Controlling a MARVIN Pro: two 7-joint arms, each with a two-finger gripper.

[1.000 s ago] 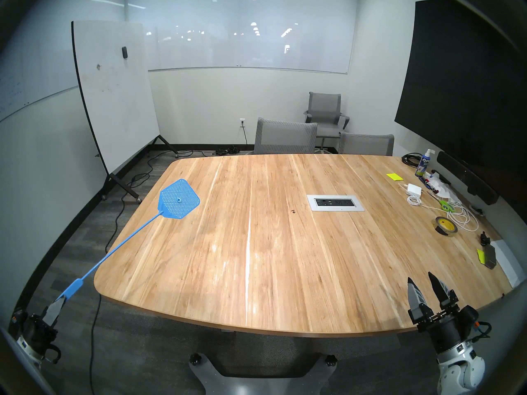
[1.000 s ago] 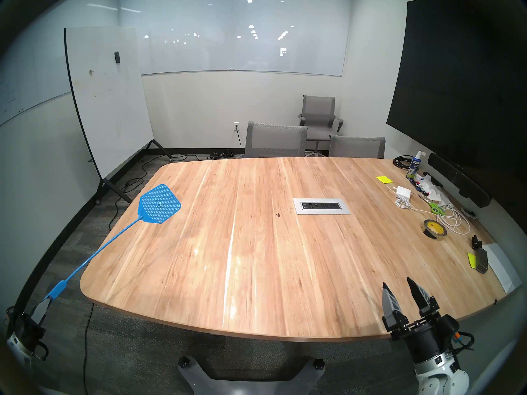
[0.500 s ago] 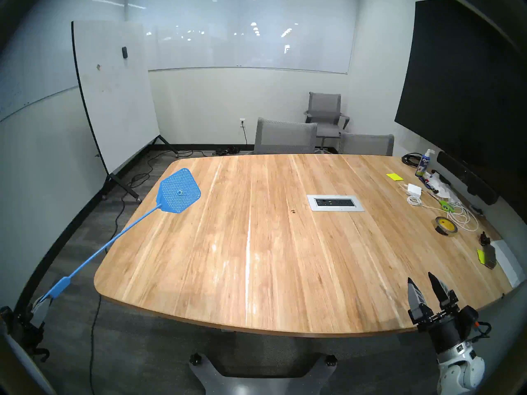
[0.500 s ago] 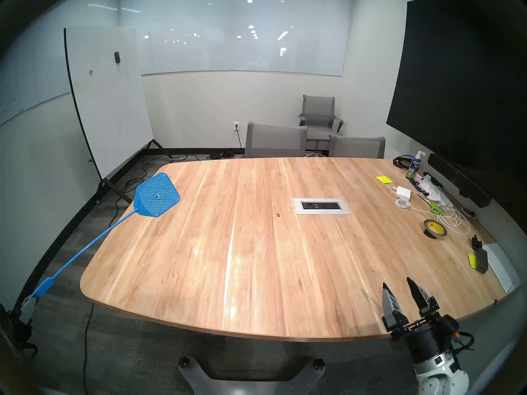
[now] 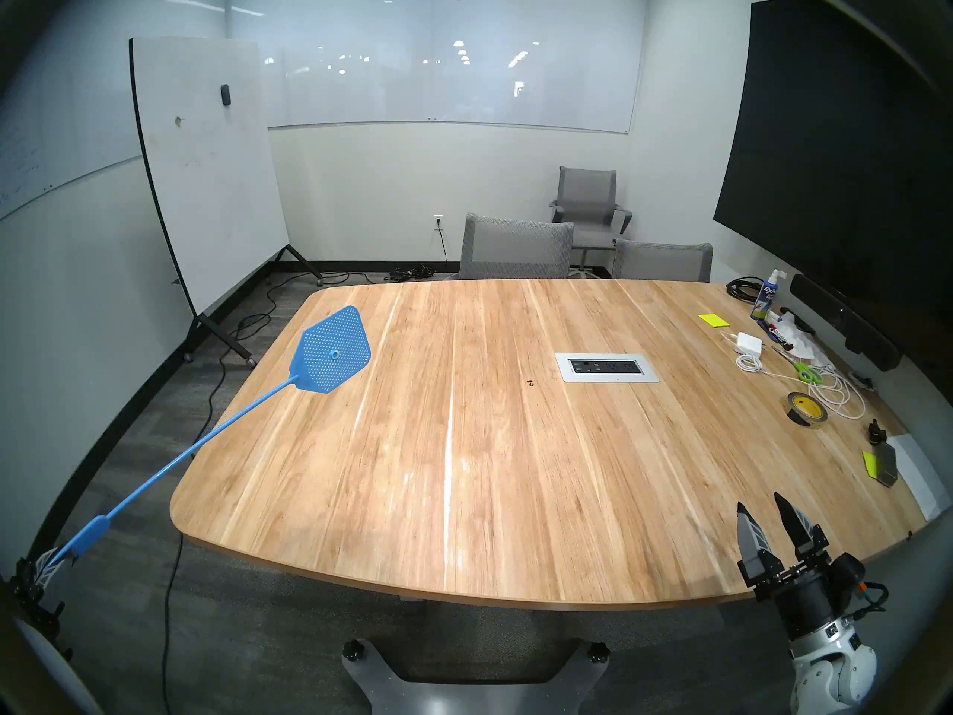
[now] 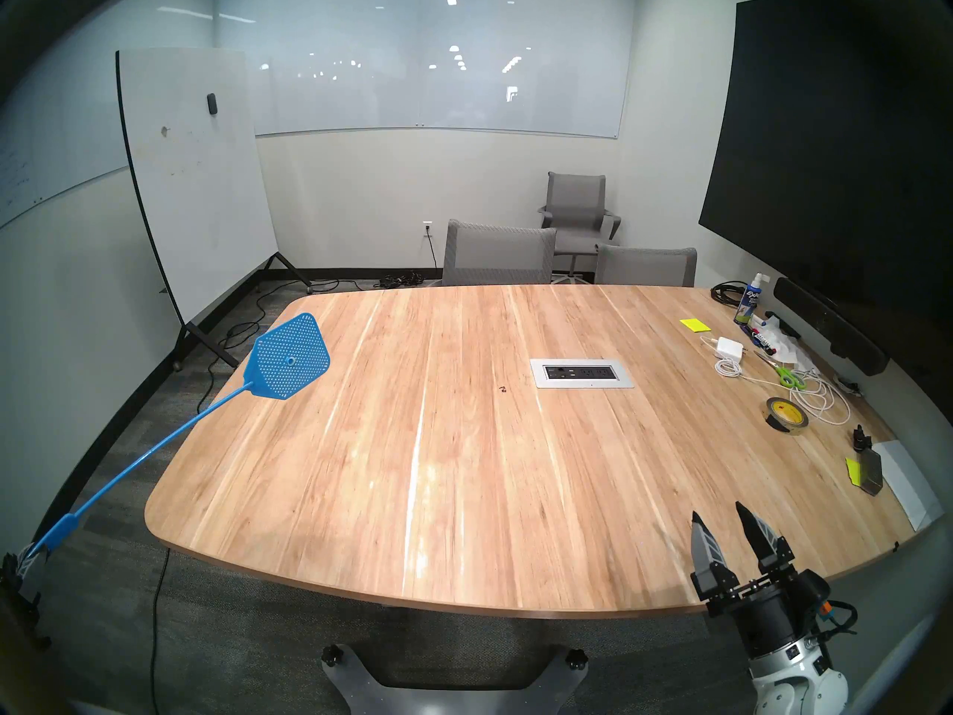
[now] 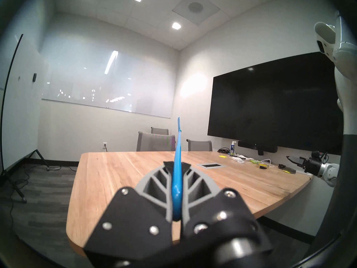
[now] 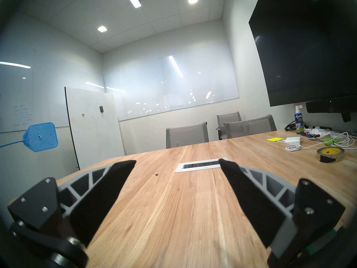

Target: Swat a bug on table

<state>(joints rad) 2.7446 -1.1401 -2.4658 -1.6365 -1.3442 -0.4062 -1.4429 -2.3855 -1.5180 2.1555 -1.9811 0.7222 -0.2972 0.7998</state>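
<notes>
With the left claw (image 7: 176, 166) clamped on the blue fly swatter (image 5: 334, 355) and the right claw (image 5: 764, 513) wide, your swing may miss: the bug (image 5: 529, 383) sits mid-bench (image 5: 464, 492), beside the outlet panel (image 5: 606, 367), well apart from the swatter.

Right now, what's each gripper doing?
Left gripper: closed on the blue fly swatter, gripping its handle.
Right gripper: open, holding nothing.
</notes>
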